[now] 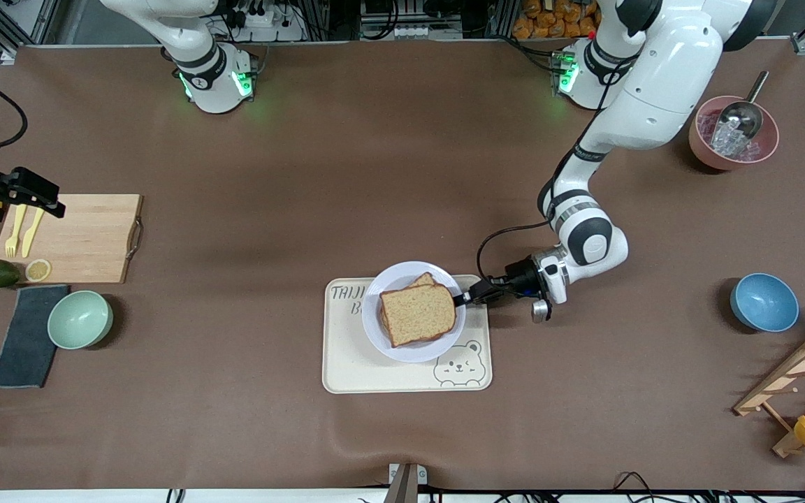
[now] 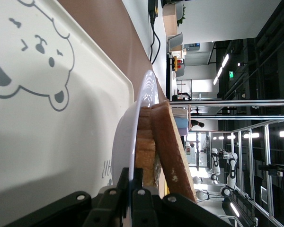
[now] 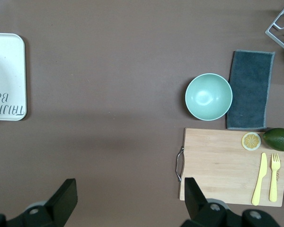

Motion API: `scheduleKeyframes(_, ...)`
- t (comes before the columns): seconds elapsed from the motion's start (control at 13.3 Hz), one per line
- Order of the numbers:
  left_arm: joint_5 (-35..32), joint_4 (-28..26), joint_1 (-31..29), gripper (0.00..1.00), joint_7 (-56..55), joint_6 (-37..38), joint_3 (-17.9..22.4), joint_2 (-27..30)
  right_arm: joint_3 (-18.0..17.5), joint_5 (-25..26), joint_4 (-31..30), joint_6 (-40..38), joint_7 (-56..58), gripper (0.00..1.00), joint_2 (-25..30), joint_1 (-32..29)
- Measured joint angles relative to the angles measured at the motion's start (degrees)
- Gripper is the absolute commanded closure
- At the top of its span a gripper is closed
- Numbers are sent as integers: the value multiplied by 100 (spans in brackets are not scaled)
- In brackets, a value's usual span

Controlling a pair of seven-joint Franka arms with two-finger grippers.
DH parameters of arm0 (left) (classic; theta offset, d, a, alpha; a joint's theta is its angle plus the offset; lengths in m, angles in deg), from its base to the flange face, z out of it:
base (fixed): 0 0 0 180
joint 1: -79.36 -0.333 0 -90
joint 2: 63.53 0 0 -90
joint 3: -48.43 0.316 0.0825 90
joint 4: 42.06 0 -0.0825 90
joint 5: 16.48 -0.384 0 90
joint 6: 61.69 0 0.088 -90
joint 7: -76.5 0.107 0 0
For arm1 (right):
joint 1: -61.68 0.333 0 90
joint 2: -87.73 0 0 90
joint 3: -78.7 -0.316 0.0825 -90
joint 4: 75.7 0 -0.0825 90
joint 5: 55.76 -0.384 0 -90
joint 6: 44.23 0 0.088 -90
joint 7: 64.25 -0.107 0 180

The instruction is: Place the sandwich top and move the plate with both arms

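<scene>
The pale round plate (image 1: 402, 351) is held just above the cream bear tray (image 1: 346, 374), nearer the front camera than the table's middle. On the plate is a sandwich, with the brown speckled sandwich top (image 1: 418, 314) as its upper slice, slightly askew on the slice below. My left gripper (image 1: 460, 298) is shut on the plate's rim at the side toward the left arm's end of the table. The left wrist view shows the fingers (image 2: 124, 182) pinching the plate (image 2: 125, 142) edge-on, the sandwich top (image 2: 173, 146) above it. My right gripper (image 1: 25, 195) waits open in the air over the cutting board's edge, holding nothing.
A wooden cutting board (image 1: 88, 237) with a yellow knife and fork, a lemon slice and an avocado lies toward the right arm's end, with a green bowl (image 1: 80, 319) and grey cloth (image 1: 25, 335) beside it. A blue bowl (image 1: 764, 302), a pink ice bowl (image 1: 732, 133) and a wooden rack (image 1: 801, 384) stand toward the left arm's end.
</scene>
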Motion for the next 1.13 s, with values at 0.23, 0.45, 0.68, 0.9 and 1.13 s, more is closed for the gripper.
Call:
scheduleKeyframes(0.23, -330, 70, -179, 100, 0, -21, 37, -121, -3, 0, 0, -5, 0, 0, 0, 0)
scheduleKeyframes(0.45, -438, 294, -296, 100, 3, -20, 35, -343, -3, 0, -1, -8, 0, 0, 0, 0)
scheduleKeyframes(0.68, -446, 441, -254, 100, 19, -20, 23, -575, -3, 0, -1, -10, 0, 0, 0, 0)
scheduleKeyframes(0.9, -455, 511, -255, 100, 24, -19, 18, -645, -3, 0, -3, -13, 0, 0, 0, 0)
scheduleKeyframes(1.13, -459, 593, -255, 49, 24, -19, 15, -692, -4, 0, -5, -14, 0, 0, 0, 0)
